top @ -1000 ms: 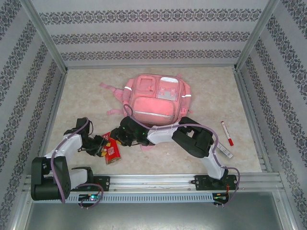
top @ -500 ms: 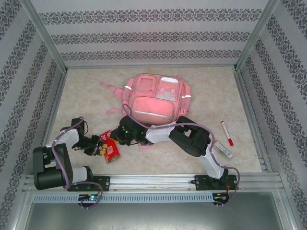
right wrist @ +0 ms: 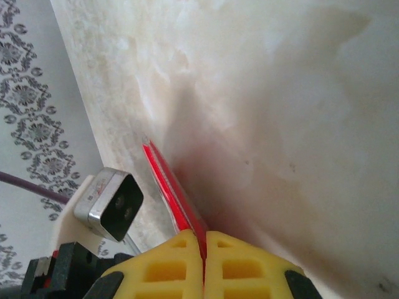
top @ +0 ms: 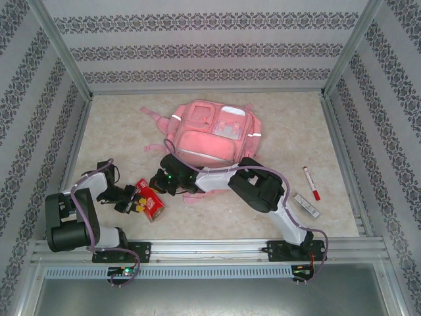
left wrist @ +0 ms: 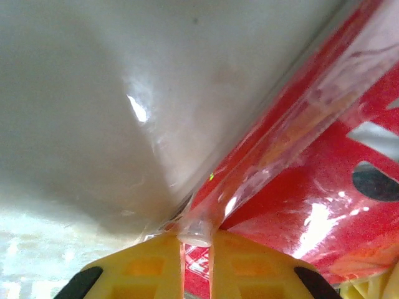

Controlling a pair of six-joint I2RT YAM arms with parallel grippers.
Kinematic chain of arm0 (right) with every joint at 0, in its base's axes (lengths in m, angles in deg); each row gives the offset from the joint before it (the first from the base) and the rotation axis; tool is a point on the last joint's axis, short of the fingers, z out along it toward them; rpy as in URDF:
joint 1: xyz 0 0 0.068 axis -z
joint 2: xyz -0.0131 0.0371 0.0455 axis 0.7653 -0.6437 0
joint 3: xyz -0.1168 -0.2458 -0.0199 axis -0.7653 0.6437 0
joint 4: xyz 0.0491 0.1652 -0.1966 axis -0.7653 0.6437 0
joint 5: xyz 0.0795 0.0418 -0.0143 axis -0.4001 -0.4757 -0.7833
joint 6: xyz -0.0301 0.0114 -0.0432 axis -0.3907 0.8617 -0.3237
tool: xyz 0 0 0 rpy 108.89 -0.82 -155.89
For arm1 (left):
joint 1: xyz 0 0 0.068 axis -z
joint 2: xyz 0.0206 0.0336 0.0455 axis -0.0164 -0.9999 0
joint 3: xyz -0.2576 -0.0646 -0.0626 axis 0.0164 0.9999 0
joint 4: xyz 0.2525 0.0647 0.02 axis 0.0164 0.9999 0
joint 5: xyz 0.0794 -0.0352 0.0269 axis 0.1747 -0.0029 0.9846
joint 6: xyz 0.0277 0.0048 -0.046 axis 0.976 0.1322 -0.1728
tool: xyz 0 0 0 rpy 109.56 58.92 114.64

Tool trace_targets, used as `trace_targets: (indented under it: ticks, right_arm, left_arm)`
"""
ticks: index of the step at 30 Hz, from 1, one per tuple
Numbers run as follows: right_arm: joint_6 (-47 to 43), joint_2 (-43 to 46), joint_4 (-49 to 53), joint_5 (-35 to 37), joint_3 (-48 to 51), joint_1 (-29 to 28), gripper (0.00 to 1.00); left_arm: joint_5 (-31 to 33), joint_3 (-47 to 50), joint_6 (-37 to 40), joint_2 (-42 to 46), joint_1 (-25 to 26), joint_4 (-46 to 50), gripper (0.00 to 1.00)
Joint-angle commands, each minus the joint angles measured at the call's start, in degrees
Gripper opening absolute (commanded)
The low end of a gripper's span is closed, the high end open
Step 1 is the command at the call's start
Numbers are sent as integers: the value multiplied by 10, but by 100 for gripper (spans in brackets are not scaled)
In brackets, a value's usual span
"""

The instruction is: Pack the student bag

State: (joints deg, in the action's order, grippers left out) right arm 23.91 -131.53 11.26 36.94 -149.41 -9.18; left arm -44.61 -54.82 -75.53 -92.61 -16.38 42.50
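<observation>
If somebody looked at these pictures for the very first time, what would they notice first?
The big pink student bag jumps out first, lying in the middle of the pale table, toward the back. Just in front of it, a shiny red packet is pinched from both sides, by the left gripper and the right gripper. A red-tipped pen lies off to the right.

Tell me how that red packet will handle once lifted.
Probably floppy: the red packet has a thin clear seam crumpling in the left gripper. Its glossy film looks slippery. Likely light; the right gripper pinches just an edge.
</observation>
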Motion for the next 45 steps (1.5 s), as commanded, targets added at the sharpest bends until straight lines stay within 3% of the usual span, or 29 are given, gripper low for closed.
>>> trace_targets:
  ticks: [1,5,9,14,17,21,24,27,37,45]
  right_arm:
    - [-50,44,35,-71,-30,-29,0]
    - [-145,90,86,-71,-26,-12,0]
    - [-263,165,172,-14,-9,-4,0]
    - [-316,244,202,55,39,9,0]
    - [-327,280,201,81,68,21,0]
    - [-339,326,203,96,100,39,0]
    - [-337,361,205,107,132,59,0]
    - [-340,388,210,107,169,96,0]
    - [-381,414,230,99,258,182,0]
    - [-387,408,204,66,269,184,0]
  left_arm:
    - [112,-9,22,-11,1,-82,16]
    - [17,-36,48,-2,1,-92,21]
    - [-97,-81,121,29,1,-68,49]
    - [-155,-112,146,88,1,-40,65]
    - [-197,-86,100,138,2,-125,66]
    - [-271,-19,-25,187,27,-333,68]
    - [-267,-8,-46,200,73,-394,74]
    - [-231,-20,-19,184,127,-380,74]
    - [-115,-35,-15,39,307,-460,67]
    - [-90,-71,2,-64,336,-477,61]
